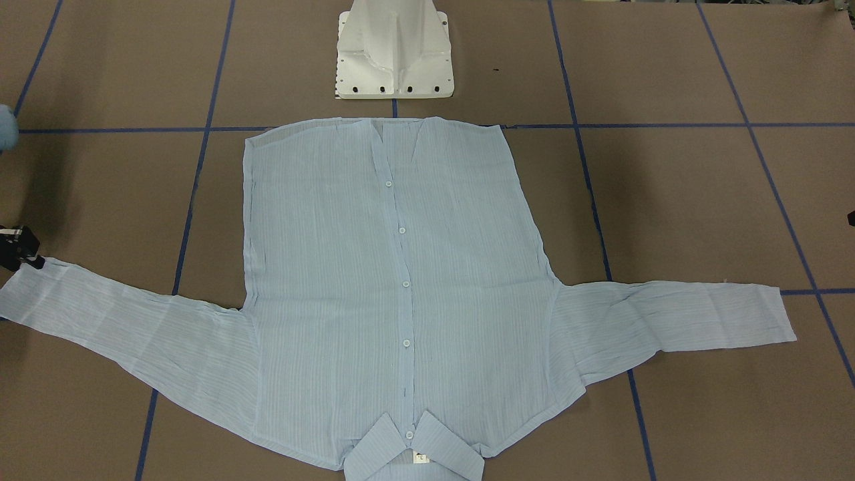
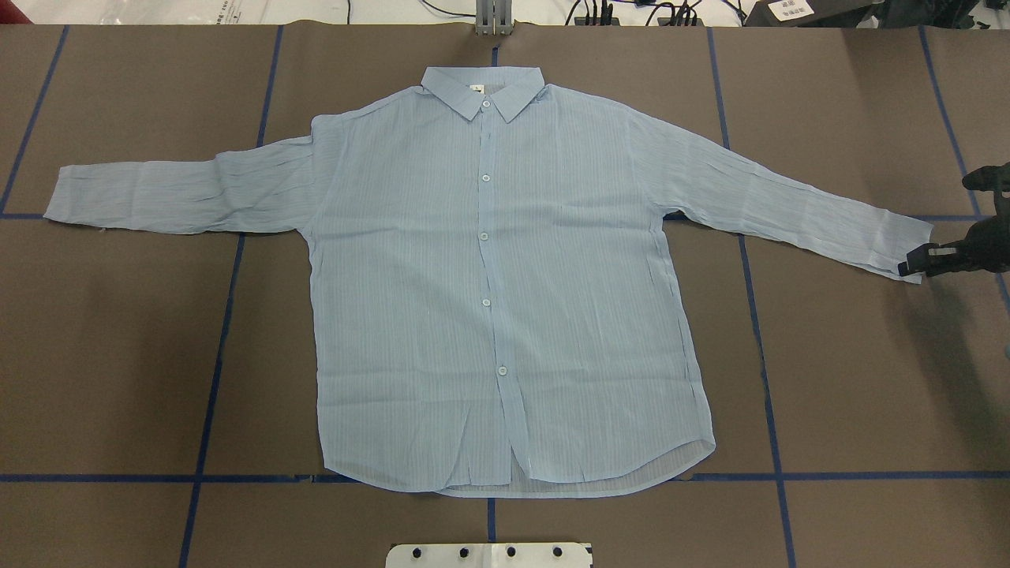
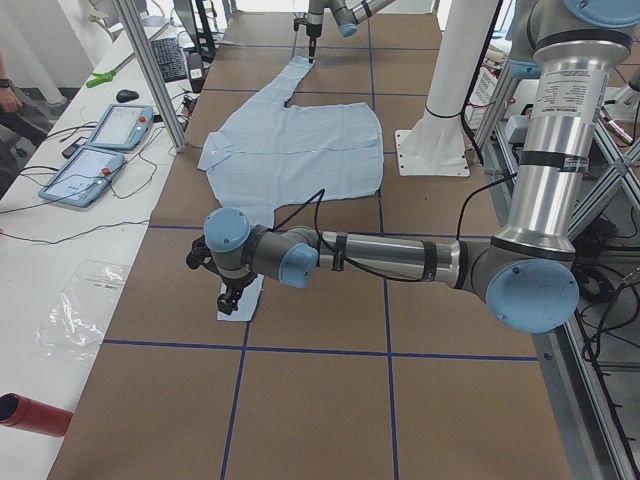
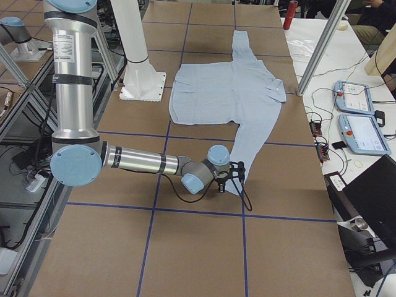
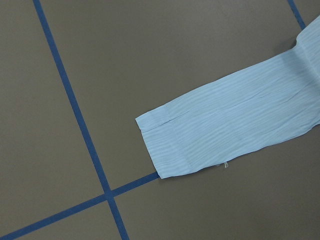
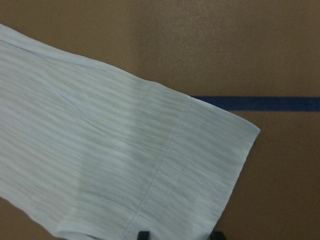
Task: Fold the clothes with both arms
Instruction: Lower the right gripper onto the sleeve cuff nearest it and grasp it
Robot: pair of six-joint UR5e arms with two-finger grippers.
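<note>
The right arm (image 4: 136, 162) lay stretched low, its tool (image 2: 907, 267) spread at the shirt's (image 2: 489, 276) cuff (fingertips apart over the hem). The left arm (image 3: 400, 258) held its tool (image 3: 232, 298) over the shirt's other cuff; whether spread, I cannot tell. The table (image 2: 852, 379) showed all round the flat shirt.

"What carries everything here?"

"A wide table topped with flat brown board (image 2: 828, 355), marked into big squares by blue tape lines (image 2: 213, 379)."

"And directly on it?"

"A pale blue, finely striped button-up shirt (image 2: 489, 276) lies flat, buttoned front up, with both sleeves spread sideways. A white pedestal base (image 1: 394, 53) stands near its hem, not touching it."
</note>
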